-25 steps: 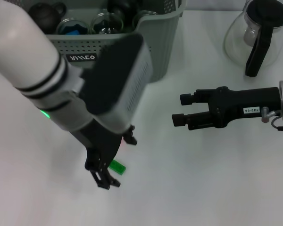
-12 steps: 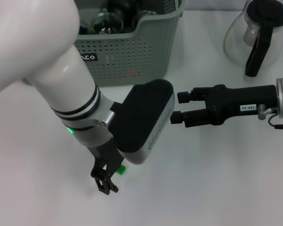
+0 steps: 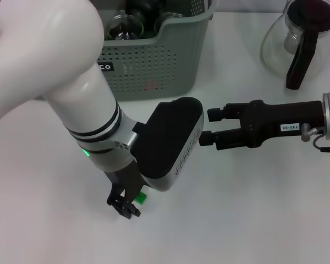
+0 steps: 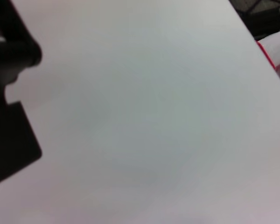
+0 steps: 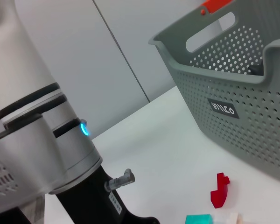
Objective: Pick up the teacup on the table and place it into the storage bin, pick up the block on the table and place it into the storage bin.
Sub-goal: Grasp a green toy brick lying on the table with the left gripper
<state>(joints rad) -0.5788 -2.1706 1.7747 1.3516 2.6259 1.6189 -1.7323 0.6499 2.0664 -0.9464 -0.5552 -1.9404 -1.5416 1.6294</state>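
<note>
The left gripper (image 3: 126, 206) is closing on the green block (image 3: 140, 197) at seven o'clock. It must go into the storage bin (image 3: 154, 66). The right gripper (image 3: 206, 127) waits, fingers apart.

Storage bin (image 3: 154, 66): matt perforated plastic. Carafe (image 3: 297, 38): clear glossy glass. Table (image 3: 253, 209): smooth matt white.

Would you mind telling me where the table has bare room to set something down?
Bare table lies to the left of the left end effector, and in front of the right end effector. It is crowded around the green block and inside the storage bin; the glass carafe fills the far right corner.
</note>
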